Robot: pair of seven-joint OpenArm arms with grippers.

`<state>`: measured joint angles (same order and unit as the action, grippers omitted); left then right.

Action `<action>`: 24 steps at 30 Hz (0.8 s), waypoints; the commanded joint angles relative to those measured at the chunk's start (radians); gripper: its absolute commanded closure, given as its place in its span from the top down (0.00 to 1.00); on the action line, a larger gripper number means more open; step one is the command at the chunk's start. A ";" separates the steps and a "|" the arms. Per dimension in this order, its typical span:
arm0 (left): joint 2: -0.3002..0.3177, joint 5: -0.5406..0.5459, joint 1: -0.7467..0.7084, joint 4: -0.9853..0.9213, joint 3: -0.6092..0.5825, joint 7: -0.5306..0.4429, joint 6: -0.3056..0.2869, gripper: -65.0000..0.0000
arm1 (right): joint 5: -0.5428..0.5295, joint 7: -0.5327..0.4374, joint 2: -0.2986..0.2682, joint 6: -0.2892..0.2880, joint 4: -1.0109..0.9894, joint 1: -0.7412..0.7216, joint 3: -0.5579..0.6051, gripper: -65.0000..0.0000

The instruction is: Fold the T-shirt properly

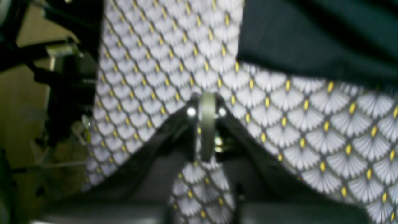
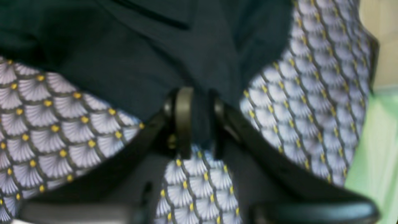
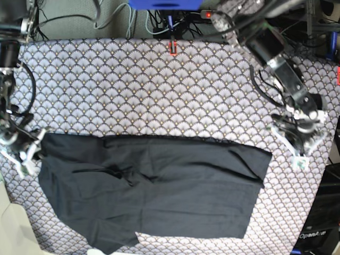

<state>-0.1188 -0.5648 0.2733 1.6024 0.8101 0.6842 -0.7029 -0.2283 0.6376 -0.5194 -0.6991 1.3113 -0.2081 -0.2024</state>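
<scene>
Lying across the lower half of the base view, the black T-shirt (image 3: 154, 188) is spreading over the fan-patterned tablecloth (image 3: 138, 85), its top edge running almost straight from left to right and a ragged corner hanging at the lower left. At the left edge of that frame, the right gripper (image 3: 25, 154) is sitting at the shirt's upper left corner; in the right wrist view its fingers (image 2: 184, 118) are standing a narrow way apart with dark cloth (image 2: 130, 53) showing between them, though whether they are pinching it cannot be told. At the right of the base view, the left gripper (image 3: 300, 150) is hovering over bare tablecloth just beside the shirt's right edge, its fingers (image 1: 206, 124) nearly together and holding nothing.
</scene>
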 commanded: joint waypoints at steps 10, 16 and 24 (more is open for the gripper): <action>0.020 0.007 0.139 -0.216 -0.001 -0.024 0.005 0.37 | -0.015 -0.020 0.035 0.001 -0.051 -0.012 -0.130 0.50; 0.037 0.007 0.206 -0.420 0.001 -0.177 0.019 0.37 | -0.016 -0.020 0.054 0.001 -0.115 -0.046 -0.119 0.54; 0.032 0.007 0.206 -0.532 0.001 -0.309 0.197 0.37 | -0.013 -0.022 0.057 0.001 -0.115 -0.054 -0.119 0.54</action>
<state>-0.0982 -0.5682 0.4477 1.0527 0.8154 0.4007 -0.5034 -0.2317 0.6395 -0.4423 -0.6991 1.1797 -0.2363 -0.3161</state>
